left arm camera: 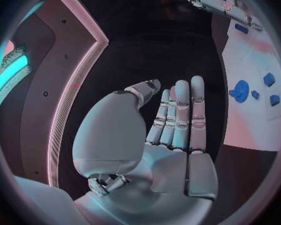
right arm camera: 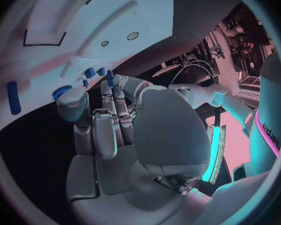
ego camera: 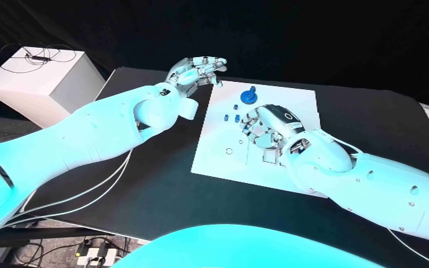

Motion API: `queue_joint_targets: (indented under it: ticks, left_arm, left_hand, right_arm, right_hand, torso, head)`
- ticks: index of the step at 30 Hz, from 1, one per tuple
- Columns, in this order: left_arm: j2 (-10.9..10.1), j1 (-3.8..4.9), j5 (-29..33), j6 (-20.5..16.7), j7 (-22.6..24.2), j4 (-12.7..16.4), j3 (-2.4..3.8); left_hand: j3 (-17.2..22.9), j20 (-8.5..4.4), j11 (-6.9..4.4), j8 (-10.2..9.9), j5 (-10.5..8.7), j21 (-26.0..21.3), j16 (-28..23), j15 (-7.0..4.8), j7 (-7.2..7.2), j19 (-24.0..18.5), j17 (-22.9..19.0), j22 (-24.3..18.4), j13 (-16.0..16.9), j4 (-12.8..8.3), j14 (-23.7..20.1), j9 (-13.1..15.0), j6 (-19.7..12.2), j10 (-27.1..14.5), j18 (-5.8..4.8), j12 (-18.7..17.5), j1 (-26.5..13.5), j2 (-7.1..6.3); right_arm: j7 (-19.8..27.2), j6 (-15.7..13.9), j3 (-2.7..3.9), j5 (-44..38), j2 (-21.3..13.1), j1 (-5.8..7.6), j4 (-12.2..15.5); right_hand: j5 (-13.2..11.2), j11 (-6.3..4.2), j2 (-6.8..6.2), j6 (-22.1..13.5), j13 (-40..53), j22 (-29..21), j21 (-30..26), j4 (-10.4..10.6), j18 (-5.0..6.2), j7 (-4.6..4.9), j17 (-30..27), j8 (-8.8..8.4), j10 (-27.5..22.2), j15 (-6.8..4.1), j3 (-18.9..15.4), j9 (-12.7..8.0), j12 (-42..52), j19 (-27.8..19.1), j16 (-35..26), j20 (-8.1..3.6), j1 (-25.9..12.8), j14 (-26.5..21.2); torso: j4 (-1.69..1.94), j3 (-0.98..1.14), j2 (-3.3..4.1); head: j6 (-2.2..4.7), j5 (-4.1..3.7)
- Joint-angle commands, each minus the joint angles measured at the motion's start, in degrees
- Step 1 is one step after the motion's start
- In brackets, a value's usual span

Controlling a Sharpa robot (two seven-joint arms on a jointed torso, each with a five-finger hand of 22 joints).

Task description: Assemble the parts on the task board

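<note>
Board middle covered by the right hand; small parts too tiny to read

In the head view the right hand (ego camera: 268, 128) lies over the middle of the task board (ego camera: 214, 156), so whatever sits beneath its palm and fingers is hidden, and whether its fingertips touch or pinch a part cannot be told. The small blue pieces (ego camera: 230, 118) just beside it are too small to tell their shapes. The round blue part (ego camera: 248, 97) shows as a blob with unclear detail. In the left wrist view the task board runs off the circle's rim, and the right hand's fingers (left arm camera: 218, 2) are cut off there.
</note>
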Motion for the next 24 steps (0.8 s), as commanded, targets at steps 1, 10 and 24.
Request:
queue_joint_targets:
  ticks: [1,10,24]
  left_arm:
    - [0.0,0.02,-0.7,0.3,0.3,0.2,0.02]
    - [-0.1,0.03,-0.9,0.3,0.3,0.5,0.02]
    - [-0.3,0.06,-1.1,0.2,0.2,0.8,0.03]
  left_hand:
    - [-0.3,0.07,0.0,-0.1,-0.09,-0.2,-0.2,0.19,-0.01,0.5,-0.1,-0.1,-0.1,0.0,-0.1,0.0,-0.3,-0.4,0.31,-0.2,0.6,0.13]
    - [-0.3,0.07,0.0,-0.1,-0.09,-0.2,-0.2,0.19,-0.01,0.5,-0.1,-0.1,-0.1,0.0,-0.1,0.0,-0.3,-0.4,0.31,-0.2,0.6,0.13]
    - [-0.4,0.09,-0.01,0.0,-0.09,-0.3,-0.3,0.2,-0.05,0.5,-0.1,-0.2,-0.1,0.1,-0.2,0.0,-0.3,-0.4,0.31,-0.2,0.6,0.13]
  right_arm:
    - [1.4,-0.8,-0.04,-0.7,0.3,-0.37,-0.3]
    - [1.7,-0.7,-0.16,-1.1,1.0,-0.95,-2.1]
    - [2.3,-0.4,-0.46,-1.0,2.3,-1.74,-4.3]
  right_hand:
    - [0.0,-2.14,0.57,0.0,1.1,0.1,-0.1,-0.4,-0.3,0.41,0.4,-0.23,2.4,-0.34,0.2,0.1,0.1,0.1,0.0,-0.01,0.9,3.2]
    - [0.1,-2.13,0.56,0.0,1.1,0.1,-0.1,-0.4,-0.3,0.42,0.4,-0.23,2.4,-0.34,0.3,0.1,0.1,0.1,0.0,-0.01,1.0,3.2]
    - [0.2,-2.12,0.54,0.0,1.1,0.3,0.1,-0.5,-0.33,0.42,0.4,-0.23,2.4,-0.34,0.3,0.1,0.1,0.2,0.1,-0.01,1.0,3.2]
  torso:
    - [-0.04,-0.02,0.12]
    - [0.09,-0.11,0.03]
    - [0.05,-0.07,0.08]
  head:
    - [-0.54,0.43]
    - [-0.54,1.02]
    - [-0.54,1.69]
